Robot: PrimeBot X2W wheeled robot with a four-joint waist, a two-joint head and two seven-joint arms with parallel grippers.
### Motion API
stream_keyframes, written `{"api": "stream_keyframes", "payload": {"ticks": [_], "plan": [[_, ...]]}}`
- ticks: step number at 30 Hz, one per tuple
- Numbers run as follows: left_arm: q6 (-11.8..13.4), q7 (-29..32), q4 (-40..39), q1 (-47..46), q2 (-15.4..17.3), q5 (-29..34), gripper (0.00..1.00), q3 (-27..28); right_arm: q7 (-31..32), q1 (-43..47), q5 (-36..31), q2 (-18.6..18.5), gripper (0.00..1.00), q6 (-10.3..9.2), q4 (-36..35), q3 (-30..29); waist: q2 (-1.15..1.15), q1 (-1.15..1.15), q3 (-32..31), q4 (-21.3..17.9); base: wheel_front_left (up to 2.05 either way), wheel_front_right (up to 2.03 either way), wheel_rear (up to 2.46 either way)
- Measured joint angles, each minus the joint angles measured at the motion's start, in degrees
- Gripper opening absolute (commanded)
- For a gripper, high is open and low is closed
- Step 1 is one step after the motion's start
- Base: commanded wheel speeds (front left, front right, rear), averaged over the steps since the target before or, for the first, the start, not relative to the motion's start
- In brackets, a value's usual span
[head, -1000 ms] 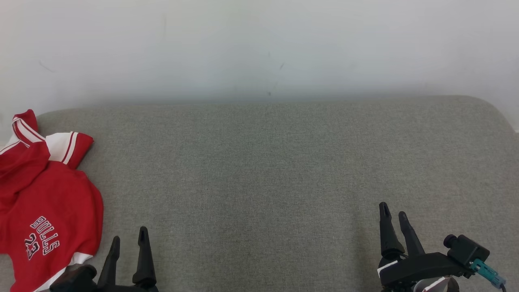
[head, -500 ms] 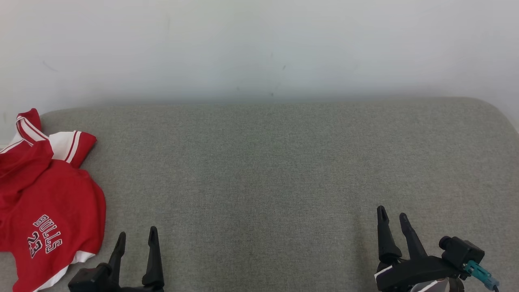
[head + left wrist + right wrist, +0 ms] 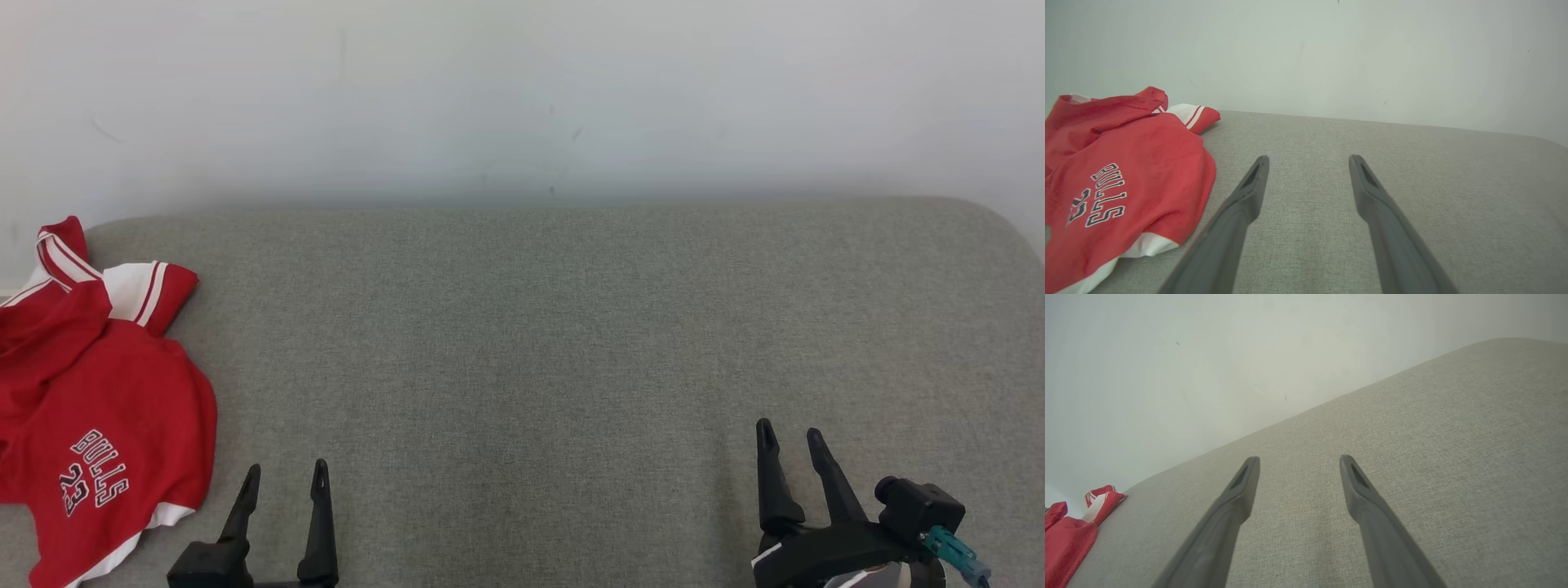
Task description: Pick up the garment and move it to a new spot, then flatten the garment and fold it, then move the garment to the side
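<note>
The garment (image 3: 98, 392), a red jersey with white trim, lies rumpled on the grey bench (image 3: 531, 327), just left of the left pincer (image 3: 286, 465), which is spread wide and empty. The right pincer (image 3: 789, 428), likewise spread and empty, hovers well apart from it.

Left gripper (image 3: 286, 478) spread wide, empty; right gripper (image 3: 790, 437) likewise.
</note>
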Motion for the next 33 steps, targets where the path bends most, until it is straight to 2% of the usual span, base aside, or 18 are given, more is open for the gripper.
{"api": "stream_keyframes", "payload": {"ticks": [12, 33], "plan": [[1.27, -1.34, 2.01, -0.03, 0.12, 3.61, 1.00, 0.27, -1.31, 0.46, -6.00, -0.02, 1.00, 0.00, 1.10, -0.79, 0.00, 0.00, 0.07, 0.26, 0.00, 0.00, 0.00], [0.34, -3.05, 3.41, -0.51, -1.41, 7.34, 1.00, 1.64, -2.81, 0.16, -12.18, -0.05, 1.00, 0.00, 2.70, -0.75, 0.00, 0.00, 0.09, 0.41, 0.00, 0.00, 0.00]]}}
